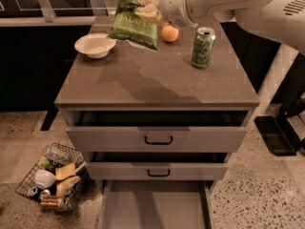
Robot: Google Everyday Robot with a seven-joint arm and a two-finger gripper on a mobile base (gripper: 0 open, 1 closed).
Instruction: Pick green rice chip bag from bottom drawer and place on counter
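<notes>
My gripper [148, 7] is opening on the green rice chip bag [133, 24] and holds it in the air above the back of the counter [157, 80], left of centre. The bag hangs down with its "Jalapeño" lettering facing the camera. The arm reaches in from the upper right. The bottom drawer [155, 206] is pulled open at the foot of the cabinet and its grey tray interior is bare.
On the counter stand a white bowl [95, 45] at the back left, an orange [170, 33] and a green drink can [203, 47] at the back right. The two upper drawers [157, 140] are partly open. A wire basket [52, 178] of items sits on the floor left.
</notes>
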